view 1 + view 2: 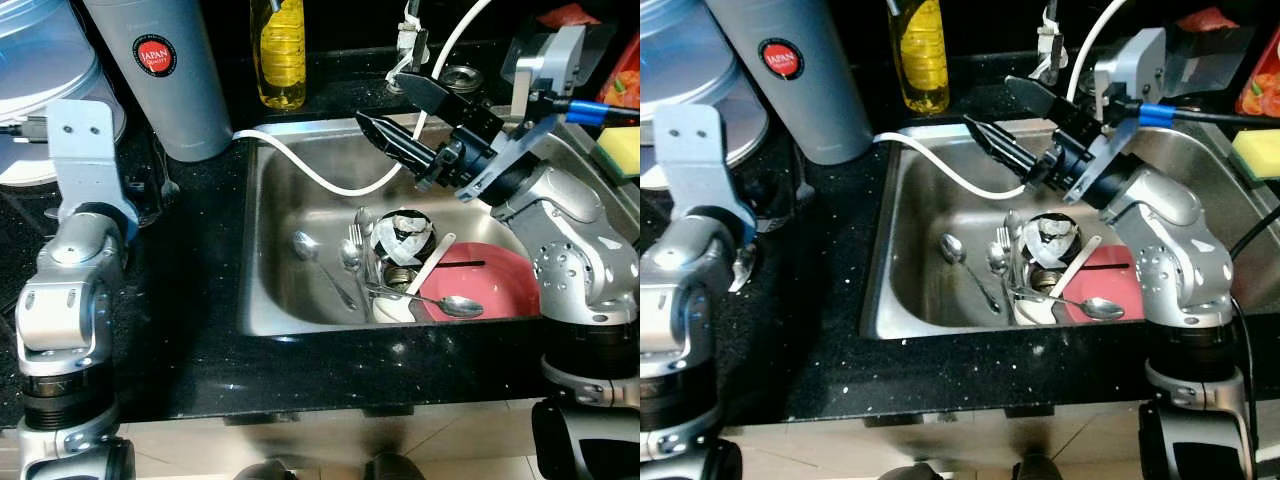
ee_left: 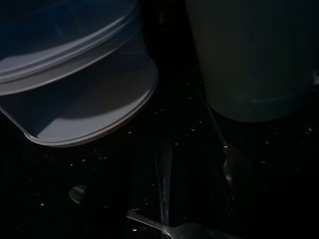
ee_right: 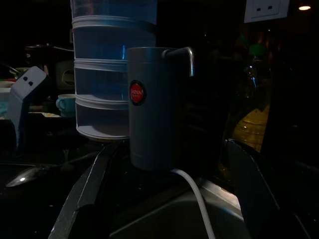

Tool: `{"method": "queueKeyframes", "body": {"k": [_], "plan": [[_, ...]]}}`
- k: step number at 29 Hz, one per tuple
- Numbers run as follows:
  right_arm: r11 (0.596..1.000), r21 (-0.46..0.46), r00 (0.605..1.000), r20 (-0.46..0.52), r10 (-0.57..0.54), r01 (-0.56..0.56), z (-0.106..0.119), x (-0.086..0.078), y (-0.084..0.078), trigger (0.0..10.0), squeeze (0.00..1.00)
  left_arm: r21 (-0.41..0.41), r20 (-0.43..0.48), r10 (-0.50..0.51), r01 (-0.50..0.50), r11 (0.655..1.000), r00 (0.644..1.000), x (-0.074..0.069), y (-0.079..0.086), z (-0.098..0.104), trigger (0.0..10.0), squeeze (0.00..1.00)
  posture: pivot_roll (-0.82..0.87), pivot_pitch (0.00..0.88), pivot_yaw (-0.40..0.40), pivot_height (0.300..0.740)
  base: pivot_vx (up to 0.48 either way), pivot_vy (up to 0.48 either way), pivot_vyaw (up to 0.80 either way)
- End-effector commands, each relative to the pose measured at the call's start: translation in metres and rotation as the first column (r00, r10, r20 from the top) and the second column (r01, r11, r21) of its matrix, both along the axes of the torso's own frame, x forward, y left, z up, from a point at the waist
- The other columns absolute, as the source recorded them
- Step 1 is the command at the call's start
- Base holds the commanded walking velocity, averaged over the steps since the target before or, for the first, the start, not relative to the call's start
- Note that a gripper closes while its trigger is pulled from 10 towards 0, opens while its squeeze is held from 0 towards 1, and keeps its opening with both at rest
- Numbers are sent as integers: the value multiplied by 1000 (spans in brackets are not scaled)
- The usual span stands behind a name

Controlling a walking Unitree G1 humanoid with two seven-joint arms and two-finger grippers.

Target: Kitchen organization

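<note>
The steel sink (image 1: pixel 270 290) holds a pink plate (image 1: pixel 490 285), a black-and-white bowl (image 1: pixel 403 235) and several loose spoons and forks (image 1: pixel 352 255). One spoon (image 1: pixel 455 305) lies across the plate's rim, and another (image 1: pixel 305 245) lies alone on the sink floor. My right gripper (image 1: pixel 378 100) hangs open above the sink's back left part, well above the cutlery, pointing toward the grey canister (image 3: pixel 149 109). Nothing is between its fingers (image 3: pixel 87 191). My left arm (image 1: pixel 75 240) stays over the black counter left of the sink. There, a spoon (image 2: pixel 77 191) and a fork (image 2: pixel 192 231) lie on the counter.
A grey canister (image 1: pixel 160 70) with a red label stands at the sink's back left corner, and a white hose (image 1: pixel 310 170) runs from it into the sink. A yellow bottle (image 1: pixel 282 50) and the tap (image 1: pixel 410 40) stand behind. Stacked clear containers (image 1: pixel 40 80) sit far left, a yellow sponge (image 1: pixel 620 150) right.
</note>
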State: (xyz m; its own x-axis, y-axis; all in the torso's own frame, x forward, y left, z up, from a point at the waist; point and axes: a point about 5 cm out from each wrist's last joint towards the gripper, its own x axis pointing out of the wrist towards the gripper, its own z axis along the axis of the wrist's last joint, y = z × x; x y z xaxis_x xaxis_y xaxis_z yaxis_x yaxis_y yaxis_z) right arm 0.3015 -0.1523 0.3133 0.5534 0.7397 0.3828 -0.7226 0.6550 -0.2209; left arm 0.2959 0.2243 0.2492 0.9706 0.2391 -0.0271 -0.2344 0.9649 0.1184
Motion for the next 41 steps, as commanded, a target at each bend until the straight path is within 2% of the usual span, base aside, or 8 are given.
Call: {"method": "queueKeyframes", "body": {"k": [1,7,8,16,18,33,40,41], "plan": [[1000,15,1000,-8,1,-1,-4,0,-2,10000,0,15,-3,28,-28,1000,1000,-2,7,3,10000,1000,-15,96,103,740,0,0,0],[986,-85,989,-48,142,-146,-16,-9,7,10000,0,-142,-95,253,-265,954,963,-10,28,-16,10000,1000,-7,99,101,740,0,0,0],[977,-137,986,-55,157,-164,-22,-11,10,10000,0,-176,-115,284,-301,937,952,-12,30,-21,10000,0,-8,99,99,740,0,0,0],[932,-321,985,-92,145,-167,-45,-8,19,10000,0,-276,-149,365,-393,877,919,-18,37,-26,10000,0,-3,96,95,740,0,0,0],[887,-450,994,-88,70,-102,-62,1,18,10000,0,-333,-200,371,-419,845,907,-19,37,-33,10000,0,-4,95,96,740,0,0,0],[932,-346,994,-60,91,-107,-55,2,24,10000,0,-310,-240,46,-121,943,970,6,5,-40,10000,0,-7,96,94,740,0,0,0],[938,-330,994,-54,93,-106,-53,2,25,10000,0,-390,-321,12,-143,910,947,10,4,-58,10000,0,-11,95,99,740,0,0,0],[939,-329,994,-53,92,-105,-53,2,25,10000,0,-392,-339,14,-155,907,941,9,5,-62,7176,0,-12,96,99,740,0,0,0]]}}
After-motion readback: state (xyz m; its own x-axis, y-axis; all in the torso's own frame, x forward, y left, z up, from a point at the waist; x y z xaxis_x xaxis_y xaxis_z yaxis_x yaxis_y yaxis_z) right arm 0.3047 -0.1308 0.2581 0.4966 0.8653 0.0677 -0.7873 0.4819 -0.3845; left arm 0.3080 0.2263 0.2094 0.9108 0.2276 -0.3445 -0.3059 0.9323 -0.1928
